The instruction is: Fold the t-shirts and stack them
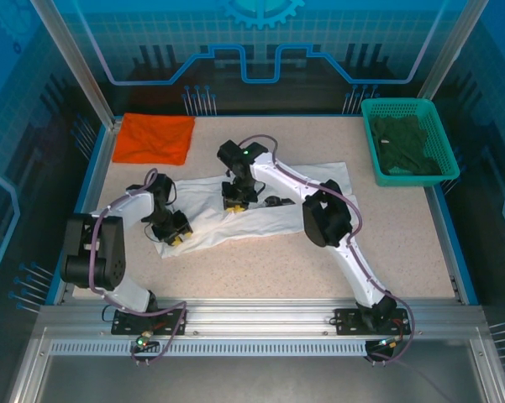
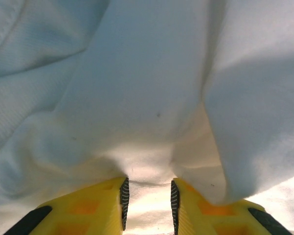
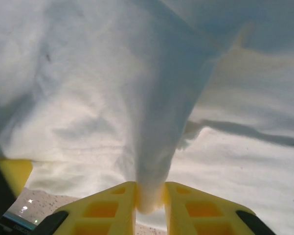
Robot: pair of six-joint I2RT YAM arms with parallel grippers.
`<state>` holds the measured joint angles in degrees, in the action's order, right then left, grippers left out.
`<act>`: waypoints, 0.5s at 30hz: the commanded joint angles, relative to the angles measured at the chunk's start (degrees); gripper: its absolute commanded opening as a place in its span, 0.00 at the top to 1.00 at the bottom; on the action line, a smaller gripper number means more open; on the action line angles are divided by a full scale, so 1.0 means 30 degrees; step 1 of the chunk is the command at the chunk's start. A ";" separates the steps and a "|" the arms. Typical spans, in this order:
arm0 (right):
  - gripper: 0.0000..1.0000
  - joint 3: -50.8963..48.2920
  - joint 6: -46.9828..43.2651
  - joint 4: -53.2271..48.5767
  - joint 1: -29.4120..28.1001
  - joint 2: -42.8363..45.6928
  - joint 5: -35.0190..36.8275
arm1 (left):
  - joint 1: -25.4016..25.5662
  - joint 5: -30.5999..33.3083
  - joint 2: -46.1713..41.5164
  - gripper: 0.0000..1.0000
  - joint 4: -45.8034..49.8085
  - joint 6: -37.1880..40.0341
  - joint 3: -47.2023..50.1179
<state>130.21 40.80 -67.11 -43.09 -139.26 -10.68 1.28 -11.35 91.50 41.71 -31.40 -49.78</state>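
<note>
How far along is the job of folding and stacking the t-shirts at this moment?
Done: the orange t-shirt lies folded at the far left corner. In hand: the white t-shirt lies mostly spread out in the middle. The right gripper pinches a ridge of it, and the left gripper is part open over the cloth near its left edge. Left to do: finish folding the white one, then stack the two shirts.
</note>
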 commanded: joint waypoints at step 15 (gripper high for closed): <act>0.67 -0.2092 -0.0935 -0.0359 0.0662 0.1598 -0.1175 | 0.0067 -0.0702 -0.2212 0.67 0.1717 -0.1371 -0.4917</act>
<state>127.28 38.70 -70.35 -42.94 -140.49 -10.87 1.30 -11.75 86.63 45.25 -33.36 -59.94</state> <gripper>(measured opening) 0.337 0.328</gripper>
